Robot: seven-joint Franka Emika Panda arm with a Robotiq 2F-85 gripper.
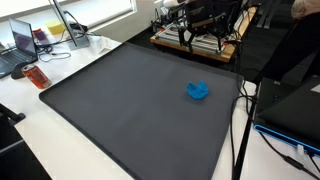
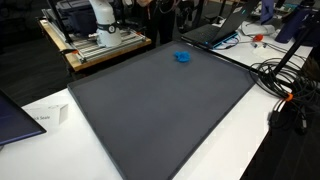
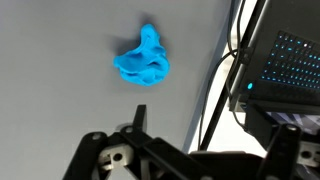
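A small crumpled blue object (image 1: 198, 91) lies on a large dark grey mat (image 1: 120, 105), near the mat's far corner (image 2: 182, 57). In the wrist view the blue object (image 3: 145, 60) sits ahead of and apart from my gripper (image 3: 200, 140), which hangs above the mat. The gripper's black linkages spread wide across the bottom of that view, with one finger (image 3: 140, 115) standing up on the left. The jaws stand open with nothing between them. I cannot make out the gripper clearly in either exterior view.
The mat's edge (image 3: 222, 60) runs close beside the blue object, with black cables (image 3: 228, 95) and an open laptop (image 3: 290, 60) just beyond. A wooden platform (image 2: 95, 48) carries the robot base. More laptops (image 1: 20, 42), an orange item (image 1: 37, 76) and cables (image 2: 285, 80) ring the mat.
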